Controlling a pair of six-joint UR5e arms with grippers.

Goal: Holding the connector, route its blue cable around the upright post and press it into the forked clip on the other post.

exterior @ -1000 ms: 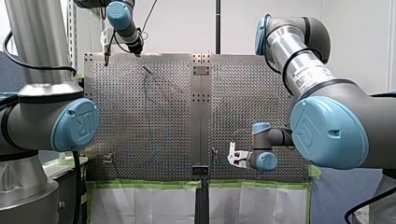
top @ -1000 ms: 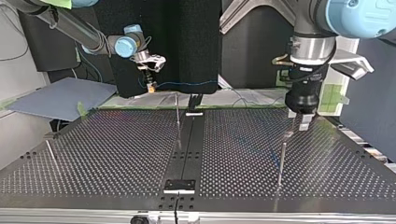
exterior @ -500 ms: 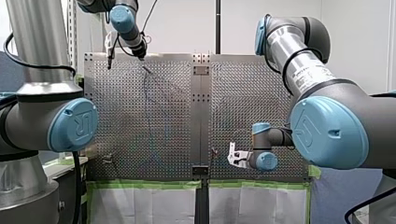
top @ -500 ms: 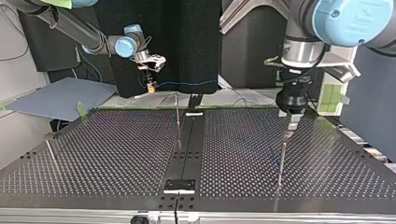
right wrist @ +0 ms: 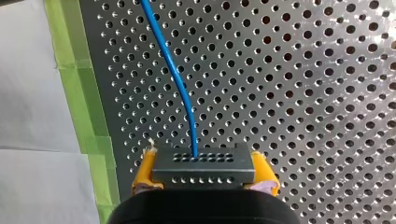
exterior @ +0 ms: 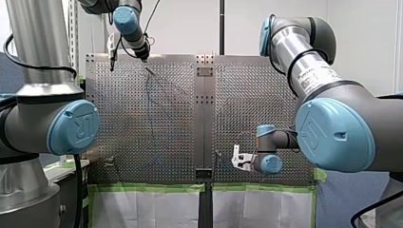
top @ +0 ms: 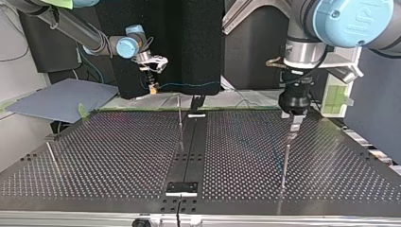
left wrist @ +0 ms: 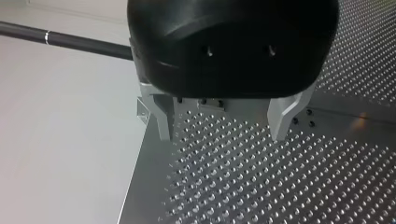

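One change: my open, empty left gripper [left wrist: 223, 134] has neared the post [top: 286, 161] by the table's [top: 118, 156] edge; my right gripper [right wrist: 204, 174] pinches the connector [right wrist: 204, 161], cable [right wrist: 180, 88] seemingly unrouted.

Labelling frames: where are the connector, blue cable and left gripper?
connector [right wrist: 204, 168], right wrist view, its holed face
blue cable [right wrist: 173, 70], right wrist view, its middle stretch
left gripper [left wrist: 223, 136], left wrist view, midway between fingertips

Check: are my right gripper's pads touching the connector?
Touching. The right wrist view shows the yellow pads pressed against both ends of the connector, no gap, with the blue cable running out ahead.
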